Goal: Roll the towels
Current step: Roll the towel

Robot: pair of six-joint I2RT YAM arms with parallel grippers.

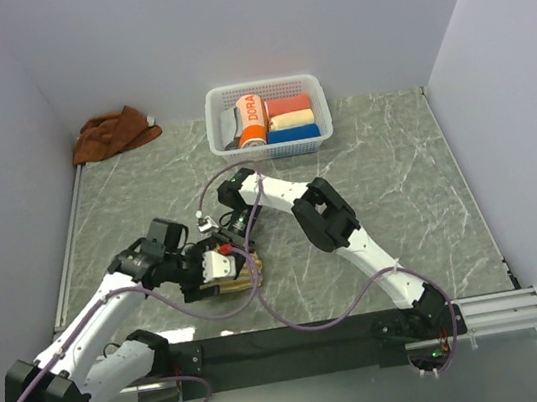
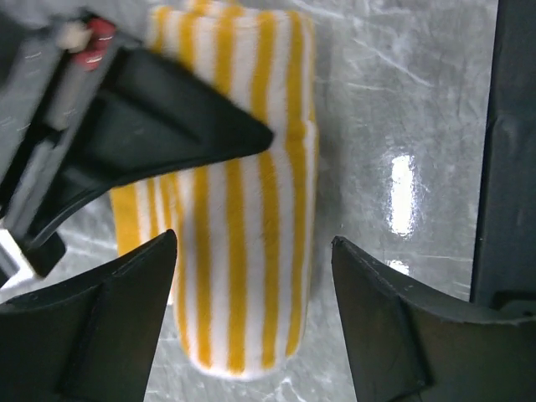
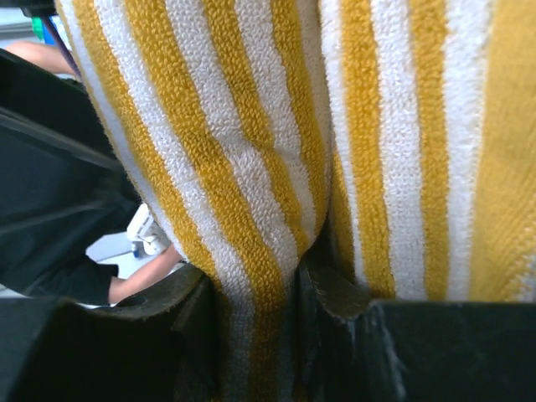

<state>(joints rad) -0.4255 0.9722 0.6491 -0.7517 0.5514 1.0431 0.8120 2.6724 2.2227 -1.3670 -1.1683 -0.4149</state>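
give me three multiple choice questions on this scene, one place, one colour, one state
1. Where is the rust-brown towel? A in the basket; B at the far left corner of the table; C under the right arm.
2. The striped towel has stripes of: A yellow and white; B blue and white; C green and black.
3. The right gripper is: A wide open; B out of view; C shut on the striped towel.
Answers: B, it lies crumpled there in the top view; A, both wrist views show it; C, a fold is clamped in it.
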